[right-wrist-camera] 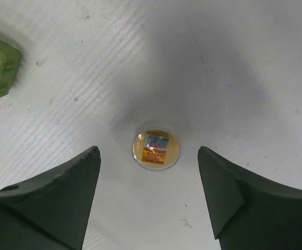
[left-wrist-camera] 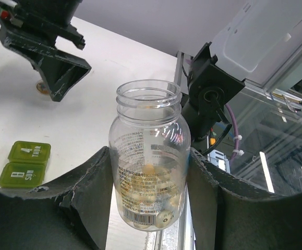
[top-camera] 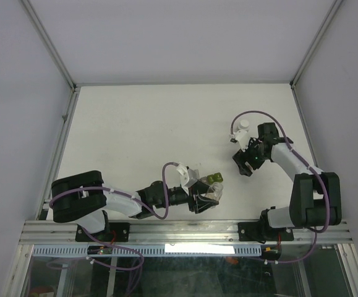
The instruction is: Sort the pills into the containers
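Left gripper (left-wrist-camera: pixel 148 166) is clamped on a clear, uncapped bottle (left-wrist-camera: pixel 148 120), with both pads against its sides. Pills lie in its base, their count unreadable behind the label. Right gripper (top-camera: pixel 247 162) has its jaws spread wide and holds nothing, poised over a small round disc (right-wrist-camera: pixel 156 148) with an orange centre, nature unclear. The containers (left-wrist-camera: pixel 24 164) sit on the table (left-wrist-camera: pixel 114 67) near the bottle. Only two green lids show; the rest is cut off by the left finger.

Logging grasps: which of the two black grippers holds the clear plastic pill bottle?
The left gripper, clamped on the uncapped bottle by its sides; the right gripper is open, gripping nothing.
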